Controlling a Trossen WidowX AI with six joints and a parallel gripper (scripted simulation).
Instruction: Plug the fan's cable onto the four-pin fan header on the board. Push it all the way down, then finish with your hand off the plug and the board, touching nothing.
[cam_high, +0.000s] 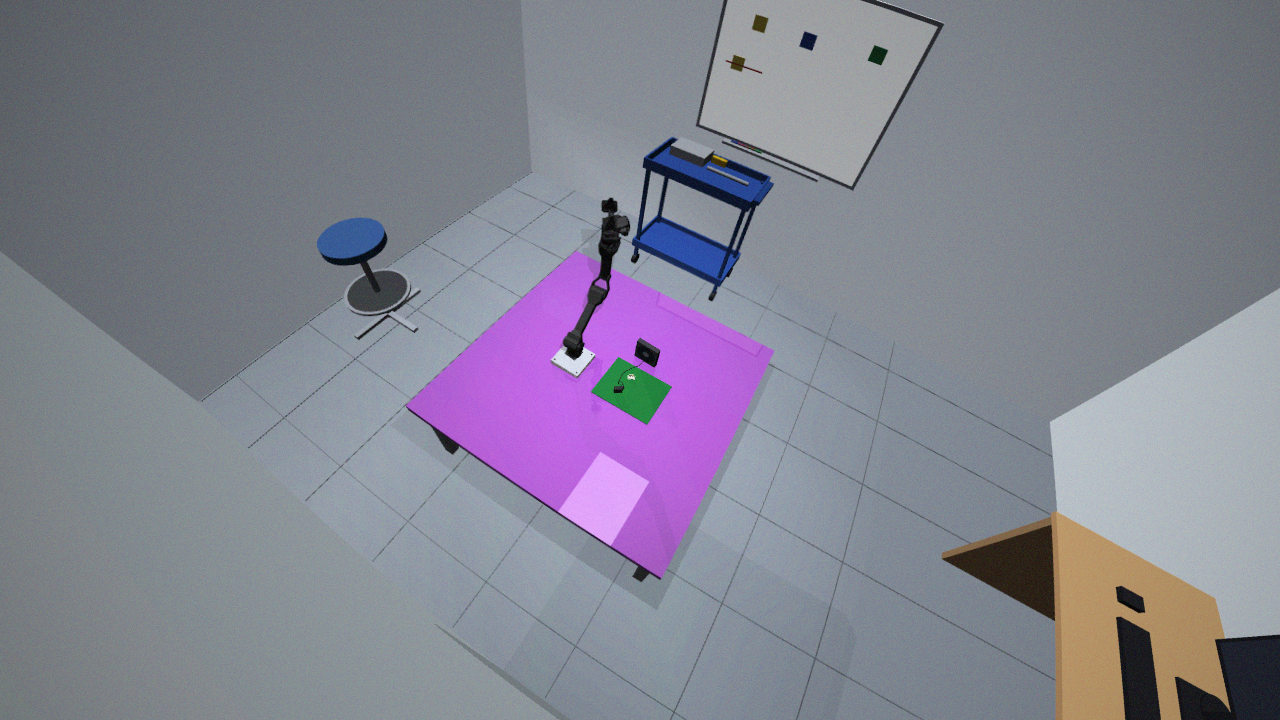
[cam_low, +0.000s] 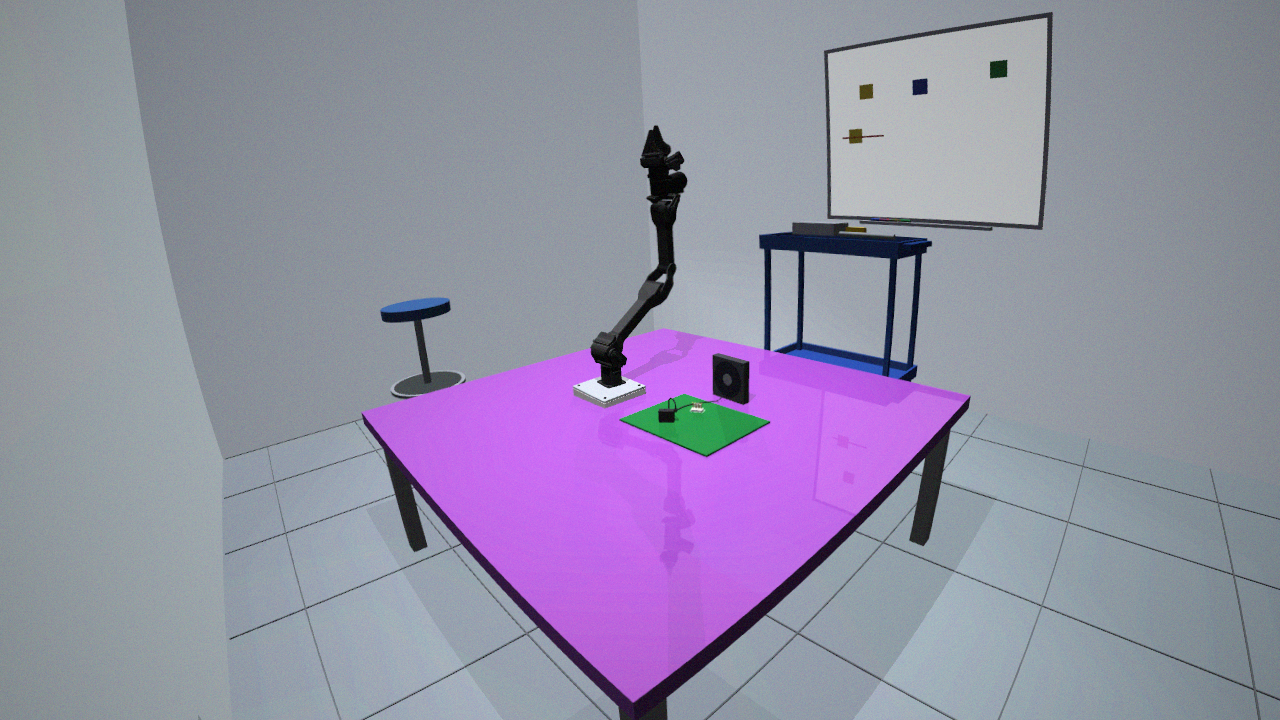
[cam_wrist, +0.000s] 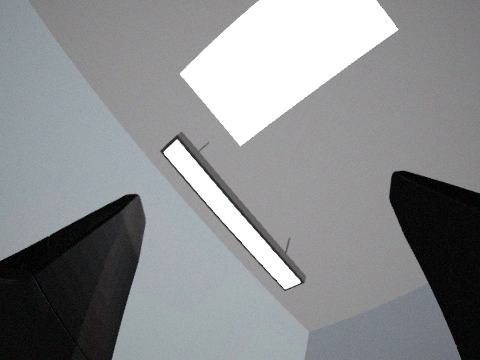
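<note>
Near the table's middle, as the exterior view has it, the green board (cam_high: 642, 404) (cam_low: 707, 436) lies flat on the table (cam_high: 519, 394) (cam_low: 537, 483), with the small black plug (cam_high: 618, 389) (cam_low: 666, 415) resting on it near the edge that faces the arm's base (cam_high: 562, 362) (cam_low: 586, 392). The pale header (cam_high: 631, 377) (cam_low: 697, 408) is near the plug but apart from it, so nothing is plugged in. High above, the hand (cam_high: 609, 204) (cam_low: 657, 134) (cam_wrist: 270, 196) points at the ceiling, its fingers wide apart with nothing between them.

The step in hand, I judge, is to fold the arm down and reach for the plug. It would do well to come in from above, close squarely on the plug's sides and leave the header's surroundings free. Then lift just enough, match the plug's turn to the pins, and press straight down; a tilt could catch or bend them.

The cable is thin and dark, arching up from the plug toward the fan (cam_high: 647, 351) (cam_low: 730, 378), a matt black square slab standing on edge with a round face. It may tug if pulled far. The table is glossy violet, mirroring the arm; the board is thin, plain and sharp-cornered.
</note>
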